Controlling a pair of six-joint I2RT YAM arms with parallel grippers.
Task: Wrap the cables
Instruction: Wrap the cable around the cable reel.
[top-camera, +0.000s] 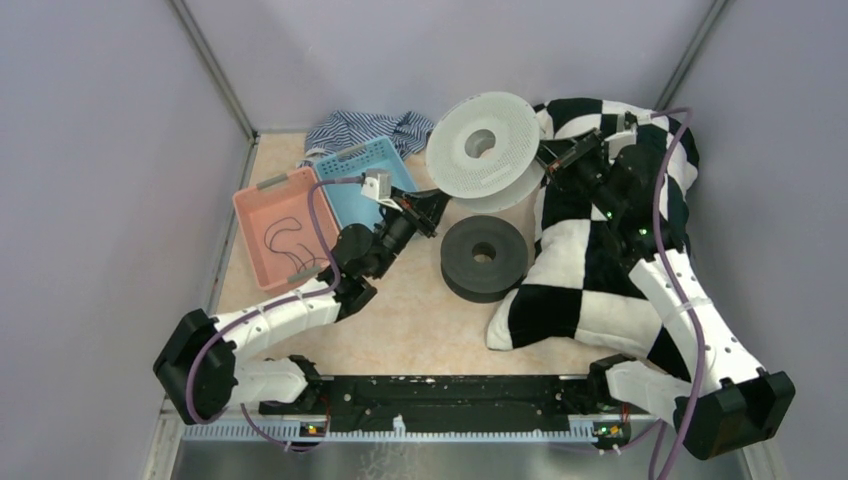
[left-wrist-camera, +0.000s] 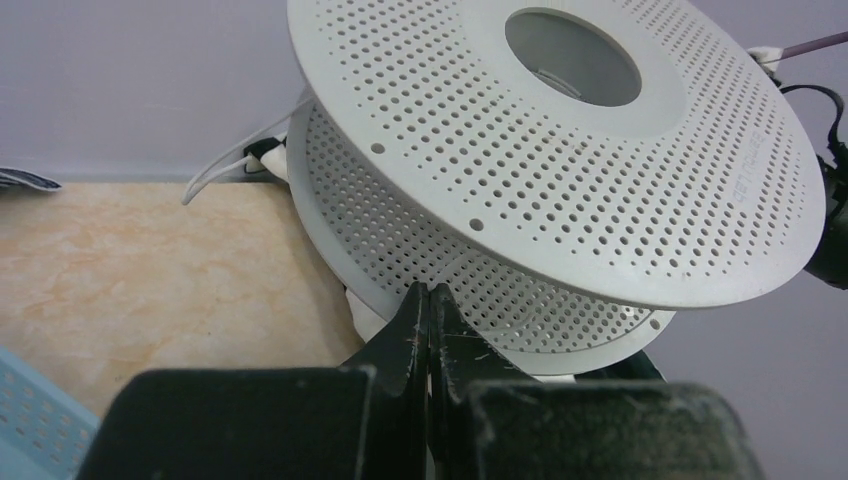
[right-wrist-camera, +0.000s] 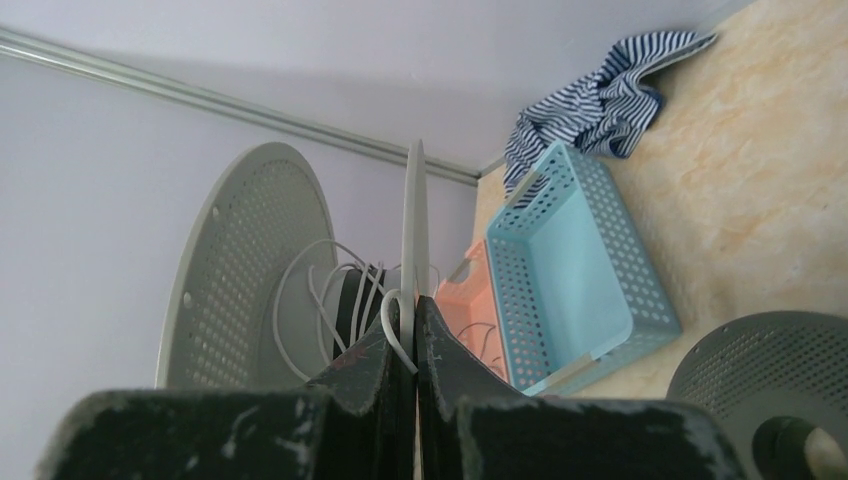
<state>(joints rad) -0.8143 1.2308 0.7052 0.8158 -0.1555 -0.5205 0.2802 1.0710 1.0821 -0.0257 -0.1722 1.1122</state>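
Two reels: one white reel (top-camera: 483, 150), one dark grey reel (top-camera: 484, 257). Two baskets: one pink basket (top-camera: 262, 215), one blue basket (top-camera: 385, 165). Two thin cables: one black cable (top-camera: 285, 235), one white cable (right-wrist-camera: 300, 290). One stripy cloth (top-camera: 360, 128). One checked cushion (top-camera: 575, 290). Two robot arms: left arm (top-camera: 290, 315), right arm (top-camera: 690, 300).

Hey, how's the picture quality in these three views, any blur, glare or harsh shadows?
Top external view: even soft light, no glare, sharp, walls splaying outward from the wide lens. Left wrist view: the white spool is crisp, the left gripper a dark mass in front. Right wrist view: the right gripper is likewise dark, while the blue basket stays clear.
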